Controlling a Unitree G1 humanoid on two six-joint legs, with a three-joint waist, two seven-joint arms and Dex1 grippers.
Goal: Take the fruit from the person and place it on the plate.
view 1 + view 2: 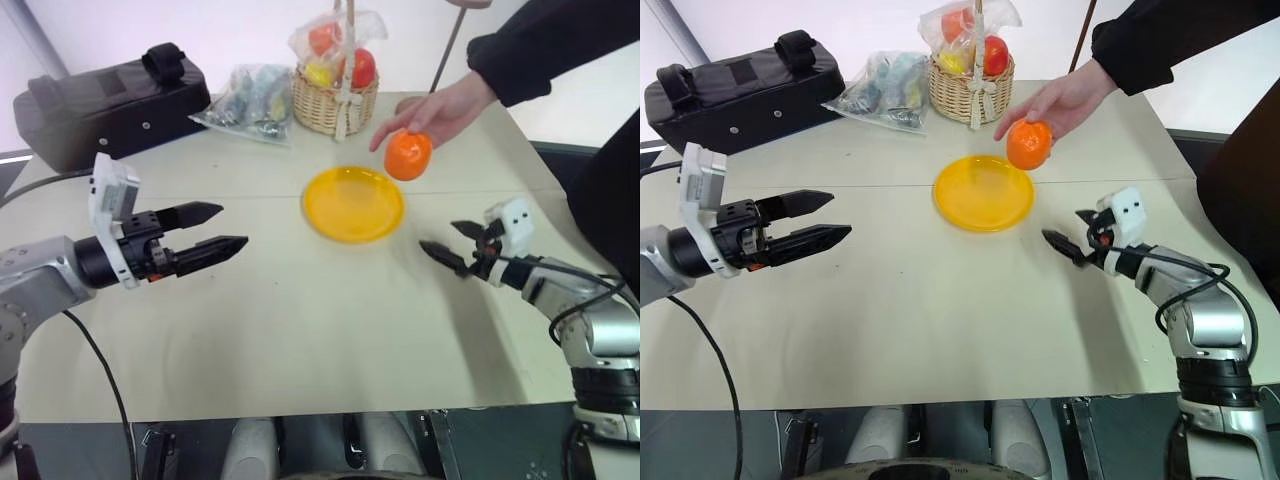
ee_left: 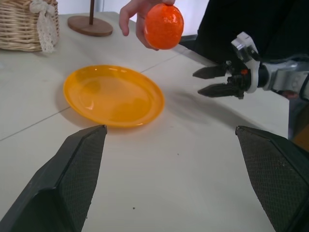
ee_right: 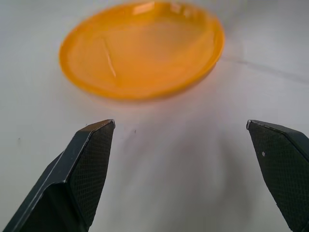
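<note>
The pale rectangular worktop (image 1: 300, 330) is carrying everything. At its far left corner a black padded fabric case (image 1: 110, 100) is lying; along the far edge a clear plastic bag of small items (image 1: 245, 100) and a woven wicker basket of wrapped fruit (image 1: 335, 100) are standing just beside each other. The round, shallow, glossy yellow plate (image 1: 353, 203) is sitting bare near the worktop's centre, toward the far edge.

The person's bare hand (image 1: 440, 110), reaching from the far right corner, is holding the smooth, round, bright orange fruit (image 1: 408, 155) in the air just beyond the plate's right rim. The left hand (image 1: 215, 230) is hovering near the left edge, released and holding nothing. The right hand (image 1: 450, 243) is hovering near the right edge, also released and holding nothing, well short of the fruit.

Risk, as a judgement: closing off-centre on the smooth round fruit may be squeezing it out, letting it roll across the worktop; closing too near may be pinching the person's fingers.

The left wrist view is showing a round brown wooden stand base (image 2: 90, 25) behind the plate. The right wrist view is showing the plate without the fruit.
</note>
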